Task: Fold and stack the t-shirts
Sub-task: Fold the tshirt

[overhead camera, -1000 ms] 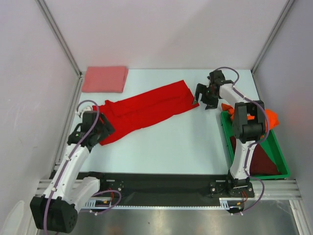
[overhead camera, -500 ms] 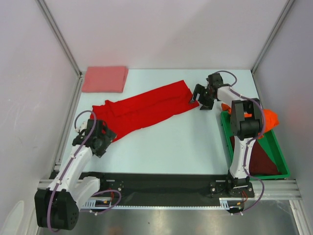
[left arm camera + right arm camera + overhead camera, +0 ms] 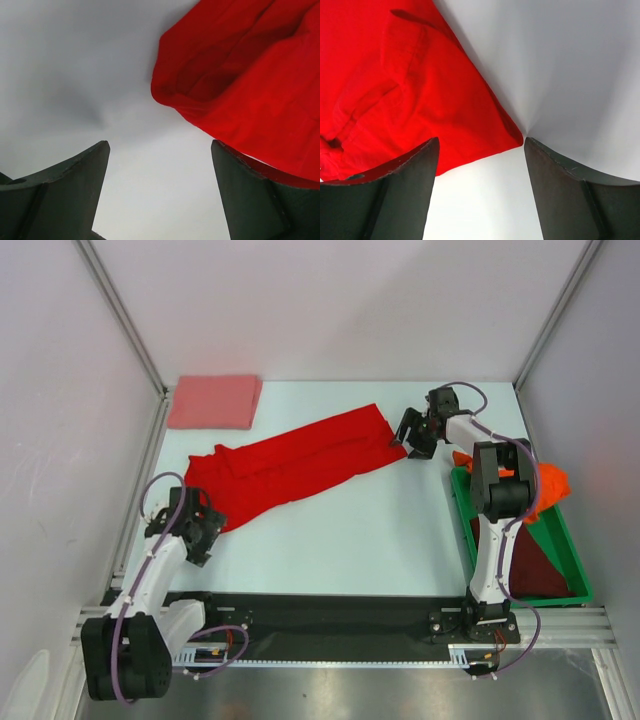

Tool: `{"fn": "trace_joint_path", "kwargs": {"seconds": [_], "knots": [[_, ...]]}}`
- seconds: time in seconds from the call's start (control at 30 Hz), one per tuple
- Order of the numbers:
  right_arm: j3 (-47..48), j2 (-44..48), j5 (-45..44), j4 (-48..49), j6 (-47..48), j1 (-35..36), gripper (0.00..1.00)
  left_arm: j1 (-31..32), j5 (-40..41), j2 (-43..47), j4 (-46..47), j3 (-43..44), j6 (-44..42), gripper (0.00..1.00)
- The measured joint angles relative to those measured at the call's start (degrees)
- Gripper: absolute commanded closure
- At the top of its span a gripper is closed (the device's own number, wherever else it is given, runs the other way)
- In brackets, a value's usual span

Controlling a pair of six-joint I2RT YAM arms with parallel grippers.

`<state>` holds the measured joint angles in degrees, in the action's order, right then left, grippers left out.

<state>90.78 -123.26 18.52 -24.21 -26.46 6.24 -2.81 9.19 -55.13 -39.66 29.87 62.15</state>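
A bright red t-shirt (image 3: 290,460) lies folded lengthwise in a long diagonal strip across the table. It also shows in the left wrist view (image 3: 250,85) and the right wrist view (image 3: 395,90). A salmon-pink t-shirt (image 3: 214,401) lies folded at the back left. An orange t-shirt (image 3: 545,480) and a dark maroon t-shirt (image 3: 535,568) lie in the green bin (image 3: 574,558). My left gripper (image 3: 200,525) (image 3: 160,165) is open and empty just off the red shirt's lower left end. My right gripper (image 3: 408,434) (image 3: 481,150) is open and empty at the shirt's lower right corner.
The green bin stands at the right edge beside the right arm. Metal frame posts (image 3: 120,315) and white walls close in the back and sides. A black strip (image 3: 330,615) runs along the near edge.
My left gripper has come down beside the red shirt's left end and moved toward the near edge. The shirt's end now lies flat. My right gripper shifted slightly.
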Motion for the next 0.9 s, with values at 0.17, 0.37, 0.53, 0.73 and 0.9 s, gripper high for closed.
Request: {"fn": "trace_joint_path", "kwargs": {"seconds": [0.17, 0.37, 0.53, 0.73, 0.9], "knots": [[0.0, -0.1, 0.0, 0.1, 0.0, 0.0, 0.29, -1.2, -0.3, -2.5, 3.3, -1.1, 0.4, 0.21], [0.1, -0.4, 0.0, 0.3, 0.0, 0.0, 0.37, -2.3, -0.4, -6.1, 7.8, -1.9, 0.4, 0.34], [0.1, -0.9, -0.1, 0.7, 0.0, 0.0, 0.5, -2.6, -0.4, -7.8, 10.1, -1.9, 0.3, 0.58], [0.6, -2.2, 0.2, 1.0, 0.0, -0.1, 0.85, -3.0, -0.3, -9.4, 11.5, -1.9, -0.5, 0.75], [1.6, -2.7, -1.9, -0.3, 0.9, 0.0, 1.0, -4.7, -0.2, -9.4, 11.5, -1.9, -0.8, 1.0]]}}
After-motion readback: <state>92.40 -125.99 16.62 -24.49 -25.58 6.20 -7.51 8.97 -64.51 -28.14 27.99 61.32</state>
